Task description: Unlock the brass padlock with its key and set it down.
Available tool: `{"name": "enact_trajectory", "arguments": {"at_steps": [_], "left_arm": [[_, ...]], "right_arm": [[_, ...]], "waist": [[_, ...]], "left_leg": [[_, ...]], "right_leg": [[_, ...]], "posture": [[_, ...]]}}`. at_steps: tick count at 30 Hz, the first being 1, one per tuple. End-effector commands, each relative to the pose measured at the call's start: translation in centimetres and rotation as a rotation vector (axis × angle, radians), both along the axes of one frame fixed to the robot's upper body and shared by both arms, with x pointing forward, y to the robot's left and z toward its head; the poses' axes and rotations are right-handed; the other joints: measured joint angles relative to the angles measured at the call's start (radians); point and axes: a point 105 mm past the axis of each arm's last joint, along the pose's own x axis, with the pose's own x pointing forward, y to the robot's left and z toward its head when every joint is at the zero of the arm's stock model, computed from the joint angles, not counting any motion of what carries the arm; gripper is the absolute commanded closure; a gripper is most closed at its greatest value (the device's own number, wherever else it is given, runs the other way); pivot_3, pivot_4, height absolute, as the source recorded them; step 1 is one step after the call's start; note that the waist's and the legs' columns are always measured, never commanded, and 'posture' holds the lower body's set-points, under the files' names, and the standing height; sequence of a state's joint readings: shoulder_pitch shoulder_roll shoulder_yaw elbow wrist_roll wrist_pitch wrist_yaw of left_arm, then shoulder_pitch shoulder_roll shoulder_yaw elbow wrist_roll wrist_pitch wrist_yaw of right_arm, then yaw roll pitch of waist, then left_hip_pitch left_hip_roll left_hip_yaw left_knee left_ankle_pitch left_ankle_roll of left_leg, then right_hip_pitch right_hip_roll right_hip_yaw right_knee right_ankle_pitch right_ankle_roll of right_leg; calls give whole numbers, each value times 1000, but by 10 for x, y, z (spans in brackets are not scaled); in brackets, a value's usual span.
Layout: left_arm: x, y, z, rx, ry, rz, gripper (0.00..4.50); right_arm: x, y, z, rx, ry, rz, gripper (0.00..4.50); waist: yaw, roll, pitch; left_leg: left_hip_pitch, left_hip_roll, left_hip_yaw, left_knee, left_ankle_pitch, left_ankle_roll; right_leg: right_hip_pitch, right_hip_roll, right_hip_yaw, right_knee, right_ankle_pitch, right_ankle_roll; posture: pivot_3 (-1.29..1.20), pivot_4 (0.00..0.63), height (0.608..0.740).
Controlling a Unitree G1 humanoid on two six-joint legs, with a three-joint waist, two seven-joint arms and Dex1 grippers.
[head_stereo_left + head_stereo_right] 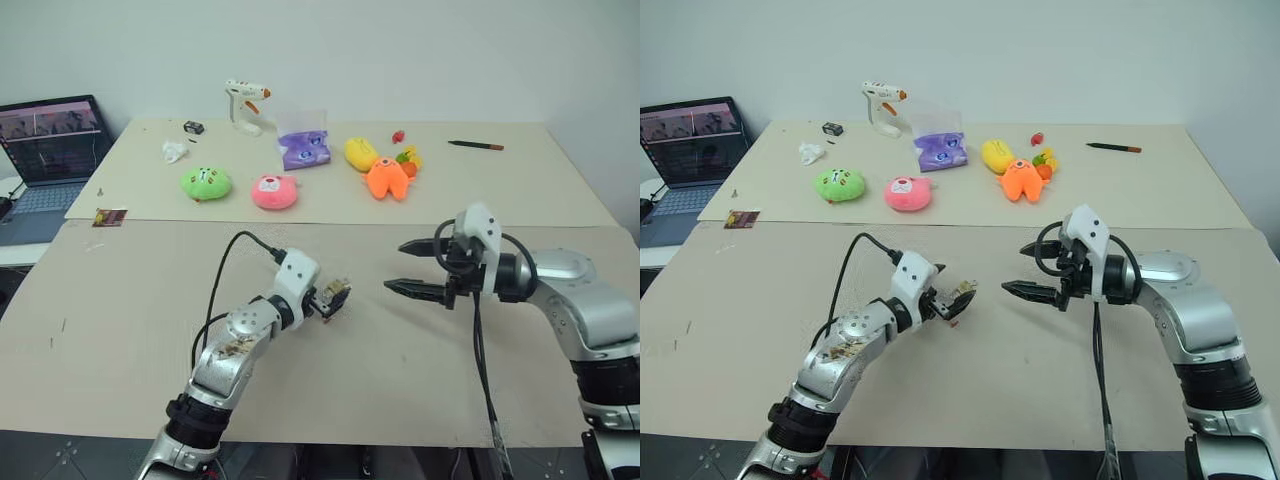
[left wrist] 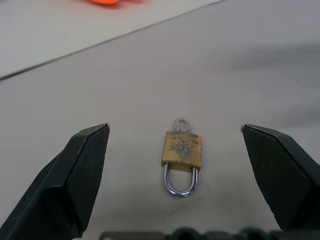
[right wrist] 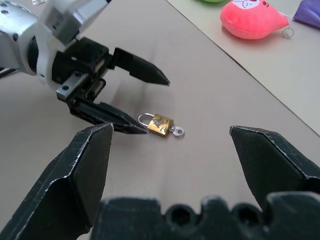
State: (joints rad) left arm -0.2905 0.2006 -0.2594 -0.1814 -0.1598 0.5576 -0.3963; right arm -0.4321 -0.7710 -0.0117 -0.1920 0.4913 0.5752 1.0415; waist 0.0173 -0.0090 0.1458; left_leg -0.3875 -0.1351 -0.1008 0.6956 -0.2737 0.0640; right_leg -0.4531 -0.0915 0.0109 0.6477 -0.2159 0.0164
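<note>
The brass padlock (image 2: 182,151) lies flat on the beige table, its silvery shackle (image 2: 180,184) looking closed. The key (image 2: 180,125) sticks out of the end opposite the shackle. My left gripper (image 3: 156,106) is open and hovers low right at the padlock (image 3: 161,123), shackle end toward it; the lock sits in the gap between the fingers, clear of both. My right gripper (image 1: 397,267) is open too, empty, a short way to the right and facing the left one.
Plush toys lie on the far board: green (image 1: 206,183), pink (image 1: 273,191), orange (image 1: 388,178), yellow (image 1: 360,153). A glue gun (image 1: 244,104), a purple pouch (image 1: 305,148) and a pen (image 1: 476,145) are behind them. A laptop (image 1: 48,150) stands at far left.
</note>
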Motion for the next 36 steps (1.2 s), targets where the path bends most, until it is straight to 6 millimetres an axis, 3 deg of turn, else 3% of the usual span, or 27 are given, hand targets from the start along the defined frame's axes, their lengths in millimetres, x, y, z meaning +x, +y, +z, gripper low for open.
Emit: {"name": "enact_trajectory", "arguments": {"at_steps": [1,11,12,14,17,21,26,28,30,33,36], "left_arm": [[4,-8,-1,-15,-15,-33,0],[6,-9,-11,29,-14,-67,0],[6,-9,-12,30,-8,-68,527],[5,-9,-13,34,1,-73,1060],[5,-7,-15,42,11,-70,2333],[7,-4,-14,42,10,-63,3661],[9,3,-7,16,38,-75,3675],[8,6,5,-219,228,-92,3675],[-4,12,24,-427,423,-221,3675],[-23,32,35,-445,603,-369,3675],[-43,55,59,-445,747,-509,3675]], "right_arm": [[-3,-2,14,3,-56,-11,78],[-2,-9,16,-1,-76,-47,78],[-2,-9,15,-1,-76,-48,0],[-3,-9,15,-1,-77,-51,0],[-2,-10,14,-3,-79,-57,0],[0,-11,14,-5,-79,-63,0],[-3,-9,6,-49,-33,-35,0],[-3,-9,-1,-148,-55,-12,0],[-2,-7,0,-198,-85,12,0],[-1,-8,-1,-259,-115,39,0],[-1,-6,9,-203,-109,58,0]], "waist": [[1,0,0],[1,0,0],[1,0,0],[1,0,0],[1,0,0],[1,0,0],[-1,0,0],[-2,0,0],[-4,0,0],[-18,0,0],[-29,0,0]], "left_leg": [[0,0,0,0,0,0],[0,0,0,0,0,0],[0,0,0,0,0,0],[0,0,0,0,0,0],[0,0,0,0,0,0],[0,0,0,0,0,0],[0,0,0,0,0,0],[0,0,0,0,0,0],[0,0,0,1,0,0],[-2,1,1,3,0,0],[0,0,1,3,0,-1]], "right_leg": [[0,0,0,0,0,0],[0,0,0,0,0,0],[0,0,0,0,0,0],[0,0,0,0,0,0],[0,0,0,0,0,0],[0,0,0,0,0,0],[0,0,0,0,0,0],[0,0,0,0,0,0],[0,0,0,1,0,0],[-4,2,0,4,0,0],[-3,1,1,8,0,0]], "posture": [[0,150,740],[0,150,740],[0,150,740],[0,150,740],[0,150,740],[0,150,740],[0,150,740],[0,150,740],[0,150,740],[0,150,740],[0,150,740]]}}
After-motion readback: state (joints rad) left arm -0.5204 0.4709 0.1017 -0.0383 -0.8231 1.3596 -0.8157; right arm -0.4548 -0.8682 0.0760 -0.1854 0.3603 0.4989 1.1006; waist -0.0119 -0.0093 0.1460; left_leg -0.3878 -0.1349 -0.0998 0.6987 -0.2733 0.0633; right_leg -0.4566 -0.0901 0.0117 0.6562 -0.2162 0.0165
